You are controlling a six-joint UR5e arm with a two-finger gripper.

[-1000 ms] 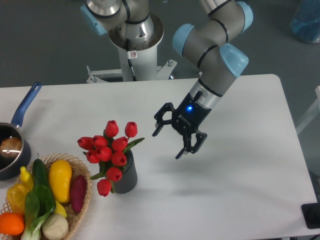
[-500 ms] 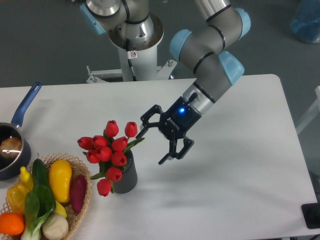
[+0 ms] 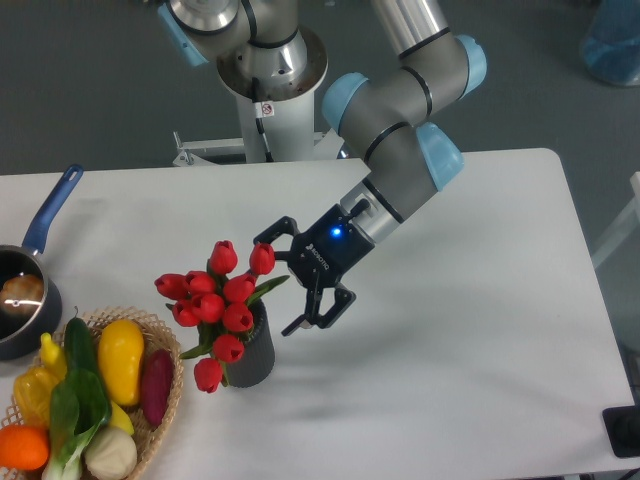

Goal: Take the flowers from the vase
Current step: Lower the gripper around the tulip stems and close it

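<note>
Because the flowers [image 3: 218, 300] stand upright in the vase [image 3: 253, 348] near the basket [image 3: 165, 340], the gripper [image 3: 282, 280] comes in from their right with jaws spread wide and empty, level with the buds, apparently to straddle the bunch.

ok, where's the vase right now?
Fixed camera: the vase stands front-left on the table, holding the tulips, just right of the wicker basket, with the open gripper just to its upper right.

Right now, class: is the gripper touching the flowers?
Cannot tell. In the fixed camera view the open gripper overlaps the rightmost bud of the flowers, showing neither clear contact nor gap.
</note>
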